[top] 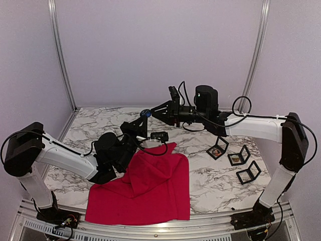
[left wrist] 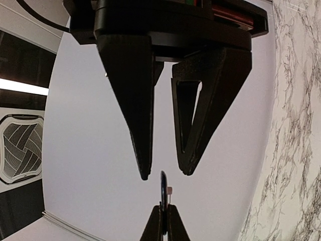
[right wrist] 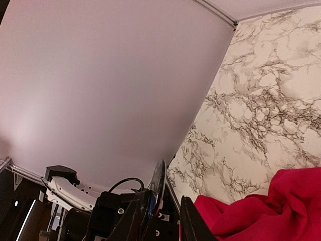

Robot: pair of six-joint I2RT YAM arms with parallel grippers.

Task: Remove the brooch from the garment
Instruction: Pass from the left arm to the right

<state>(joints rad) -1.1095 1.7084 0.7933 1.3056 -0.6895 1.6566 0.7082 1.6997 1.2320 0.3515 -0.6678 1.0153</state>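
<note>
Red and rumpled, the plain bright short-sleeved T-shirt (top: 150, 193) lies spread on the white, grey-veined marble-patterned table (top: 215, 188), with one fold peaked up beside my left wrist. Beyond its far edge, lifted off the table and apart from the cloth, my left gripper (top: 145, 117) is clenched on the small, thin, round blue brooch (top: 149, 113). In my left wrist view its own fingers (left wrist: 156, 226) meet at the bottom, and the brooch (left wrist: 163, 185) stands edge-on out of their tips. My right gripper (top: 156, 112) reaches in from the opposite side, nose to nose with the left one. Its jaws are parted: in the left wrist view its two black fingers (left wrist: 133, 100) point down with their tips on either side of the brooch's upper edge, and I cannot tell whether either touches it. My right wrist view has the blue disc (right wrist: 158, 178) between its own fingers (right wrist: 134, 216), with the T-shirt (right wrist: 261, 211) low at the right. Off to my right, well apart from the cloth, three small black-framed display boxes (top: 239, 158) sit close together on the table.
</note>
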